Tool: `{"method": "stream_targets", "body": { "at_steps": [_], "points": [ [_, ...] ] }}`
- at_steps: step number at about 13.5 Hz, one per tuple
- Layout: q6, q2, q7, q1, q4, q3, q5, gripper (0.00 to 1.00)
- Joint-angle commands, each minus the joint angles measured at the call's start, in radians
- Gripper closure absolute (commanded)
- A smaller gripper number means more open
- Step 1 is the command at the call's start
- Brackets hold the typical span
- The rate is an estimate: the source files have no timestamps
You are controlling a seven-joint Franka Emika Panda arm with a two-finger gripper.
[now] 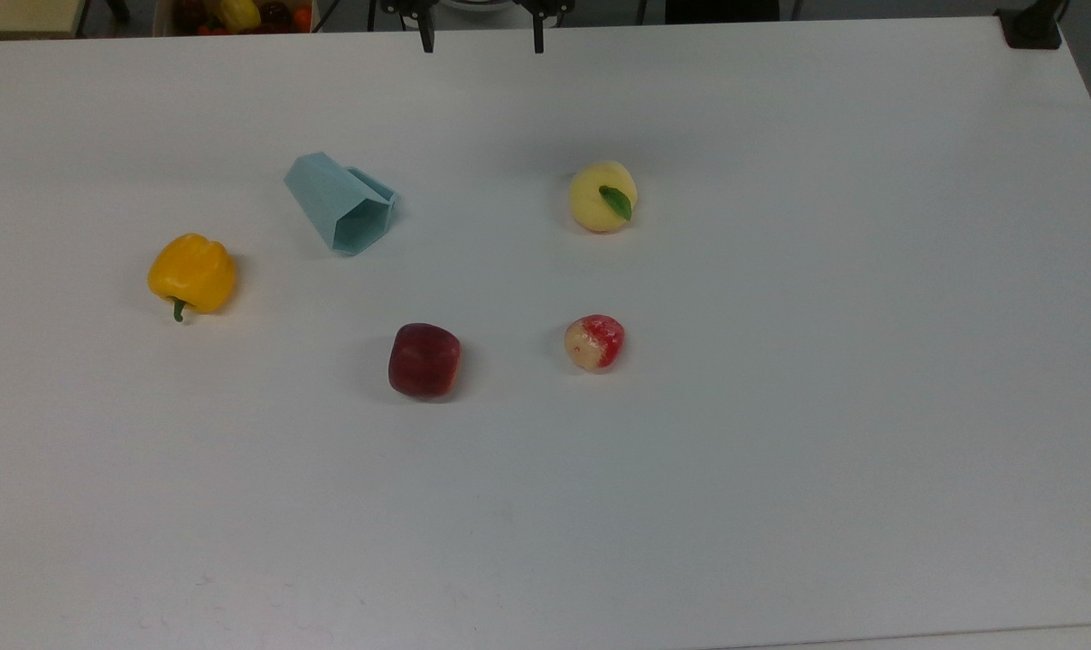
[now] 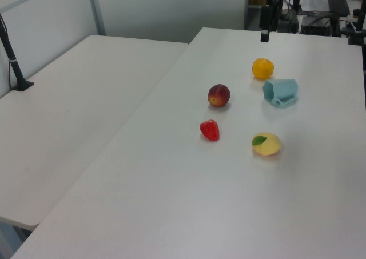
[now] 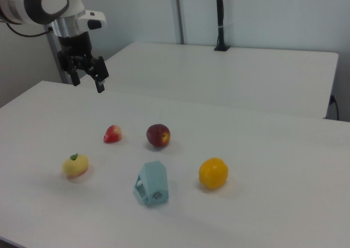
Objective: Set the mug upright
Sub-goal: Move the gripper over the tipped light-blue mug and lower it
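Table: broad white tabletop [image 1: 780, 451].
Front fruit: dark red peach [image 1: 424, 361], red-and-cream strawberry [image 1: 594, 342] (well apart).
Mug: pale blue faceted mug [image 1: 340, 202], on its side, hexagonal mouth facing the top view's lower right; between yellow bell pepper [image 1: 192, 273] and pale yellow leafed fruit [image 1: 603, 196].
Gripper: black two-finger gripper [image 1: 482, 36], spread wide, holding nothing, above the far edge.

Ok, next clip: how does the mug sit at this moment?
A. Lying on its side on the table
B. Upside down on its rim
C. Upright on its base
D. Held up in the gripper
A: the mug lies on its side on the table, its open hexagonal rim facing sideways, while the gripper hangs open above the table's far edge, well away from it.
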Motion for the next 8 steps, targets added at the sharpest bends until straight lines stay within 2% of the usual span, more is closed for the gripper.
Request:
{"method": "stream_targets", "body": {
  "at_steps": [1, 4, 6, 8],
  "points": [
    [-0.031, 0.014, 0.170, 0.012, 0.035, -0.011, -0.022, 0.00],
    [-0.047, 0.017, 0.467, 0.010, 0.041, -0.008, -0.087, 0.00],
    [-0.128, 0.042, 0.631, 0.010, 0.041, -0.003, -0.160, 0.00],
    [-0.169, 0.094, 0.655, -0.005, 0.078, -0.016, -0.180, 0.00]
  ]
}}
